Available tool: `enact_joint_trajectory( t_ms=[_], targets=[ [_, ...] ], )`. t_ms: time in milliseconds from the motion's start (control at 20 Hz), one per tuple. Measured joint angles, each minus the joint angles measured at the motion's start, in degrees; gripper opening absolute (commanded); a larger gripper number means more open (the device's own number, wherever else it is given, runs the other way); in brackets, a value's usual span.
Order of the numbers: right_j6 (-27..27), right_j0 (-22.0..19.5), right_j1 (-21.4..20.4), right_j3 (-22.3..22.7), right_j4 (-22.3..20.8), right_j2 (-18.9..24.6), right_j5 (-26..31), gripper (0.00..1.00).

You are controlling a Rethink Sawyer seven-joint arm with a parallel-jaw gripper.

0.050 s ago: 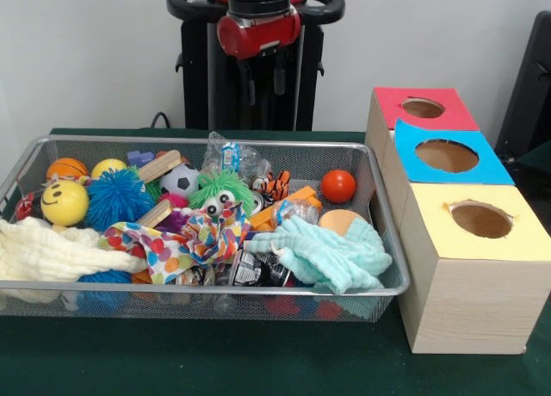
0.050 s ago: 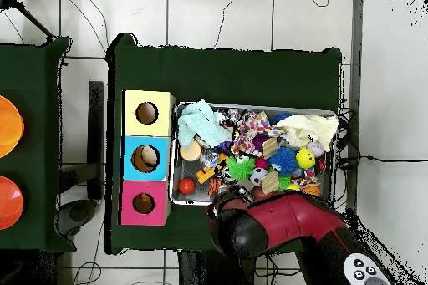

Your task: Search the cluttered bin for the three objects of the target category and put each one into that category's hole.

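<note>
Wire mesh bin (image 1: 389,286) on green table (image 1: 172,361), packed with toys and cloths. Arm raised behind the bin's far side; gripper (image 1: 265,79) hangs well above the bin, holding nothing, fingers apart. In the overhead view the red arm (image 2: 284,219) covers the bin's edge nearest the base. Three wooden boxes beside the bin, each with a round hole on top: red box (image 1: 422,108) farthest, blue box (image 1: 446,155) middle, yellow box (image 1: 480,219) nearest. In the bin: red ball (image 1: 338,186) near the far corner by the boxes, yellow smiley ball (image 1: 65,203), blue spiky ball (image 1: 118,198), small basketball (image 1: 66,168), soccer ball (image 1: 180,181), green fuzzy toy with eyes (image 1: 222,192), mint cloth (image 1: 331,251) toward the near rim, cream cloth (image 1: 52,248) at the opposite end, polka-dot cloth (image 1: 185,244) between them, wooden blocks (image 1: 159,166), can (image 1: 254,269) under the cloths. Target category can't be told.
</note>
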Motion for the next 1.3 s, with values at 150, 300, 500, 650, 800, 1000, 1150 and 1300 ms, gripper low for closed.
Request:
enact_joint_trajectory(
  t_ms=[150, 300, 500, 650, 800, 1000, 1150, 1300],
  targets=[
    [0.0, 0.4, 1.1, 0.0, -0.5, -0.6, 0.0, 1.00],
    [0.0, 1.3, 3.0, 0.0, -2.1, -1.4, -0.4, 1.00],
    [0.0, 2.8, 5.9, -0.1, -4.6, -3.1, -2.1, 1.00],
    [0.0, 4.3, 8.3, -0.1, -6.7, -4.7, -4.0, 1.00],
    [0.0, 5.2, 10.0, -0.1, -8.1, -5.8, -5.6, 1.00],
    [0.0, 6.3, 12.1, -0.2, -9.3, -7.6, -7.5, 1.00],
    [0.0, 6.6, 13.3, -0.2, -9.3, -8.4, -8.2, 1.00],
    [0.0, 6.6, 14.0, -0.2, -9.3, -8.9, -8.4, 1.00]
  ],
)
